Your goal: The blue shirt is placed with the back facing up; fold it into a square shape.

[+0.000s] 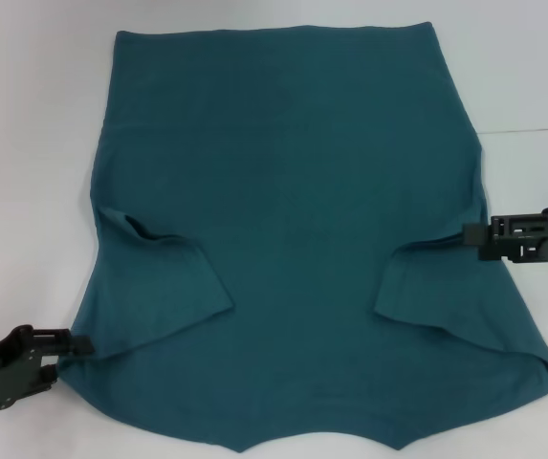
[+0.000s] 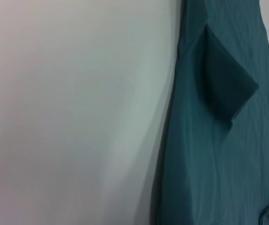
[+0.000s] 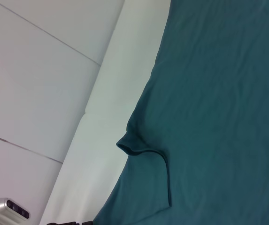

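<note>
Fingers: left gripper (image 1: 75,346) and right gripper are each at a shirt side edge; can't tell if either is pinching.
Blue shirt (image 1: 293,239) lies plain side up mid-tabletop (image 1: 25,143), both sleeves folded in; side and lengthwise folds remain. You've got bare room left and right, little at the near edge.

White table (image 1: 25,143) with thin seam lines
</note>
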### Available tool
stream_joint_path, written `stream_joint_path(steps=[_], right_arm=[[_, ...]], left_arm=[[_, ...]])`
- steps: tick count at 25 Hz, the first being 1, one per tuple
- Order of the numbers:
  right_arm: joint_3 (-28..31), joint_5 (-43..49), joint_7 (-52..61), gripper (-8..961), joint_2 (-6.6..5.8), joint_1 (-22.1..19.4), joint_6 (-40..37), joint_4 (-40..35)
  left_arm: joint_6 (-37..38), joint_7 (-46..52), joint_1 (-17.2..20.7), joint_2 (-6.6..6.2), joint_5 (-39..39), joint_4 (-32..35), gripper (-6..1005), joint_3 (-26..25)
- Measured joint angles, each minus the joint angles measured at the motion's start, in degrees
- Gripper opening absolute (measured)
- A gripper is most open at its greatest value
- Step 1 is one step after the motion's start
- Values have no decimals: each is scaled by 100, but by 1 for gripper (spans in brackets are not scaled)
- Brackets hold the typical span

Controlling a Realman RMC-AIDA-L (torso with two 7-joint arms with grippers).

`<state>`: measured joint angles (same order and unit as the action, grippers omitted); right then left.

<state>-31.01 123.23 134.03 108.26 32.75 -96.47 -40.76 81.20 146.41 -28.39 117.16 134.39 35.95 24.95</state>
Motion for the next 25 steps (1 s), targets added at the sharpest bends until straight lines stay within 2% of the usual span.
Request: stream_joint_path(steps=[4, 6, 12, 18, 25], right_arm=[[5, 6, -43, 697, -8, -28, 9, 39], [13, 11, -63, 696, -13, -33, 41, 55], [24, 185, -121, 696, -20, -72, 369, 60], [38, 204, -449, 695, -26, -96, 432, 64], [322, 186, -413, 694, -108, -142, 332, 261]], left_arm=[[42, -51, 0, 0, -1, 4, 598, 22], [106, -114, 0, 0, -18, 10, 345, -2], [442, -527, -10, 0, -200, 3, 143, -16], [791, -800, -52, 0, -436, -23, 18, -20], [800, -831, -78, -9, -450, -16, 19, -5]])
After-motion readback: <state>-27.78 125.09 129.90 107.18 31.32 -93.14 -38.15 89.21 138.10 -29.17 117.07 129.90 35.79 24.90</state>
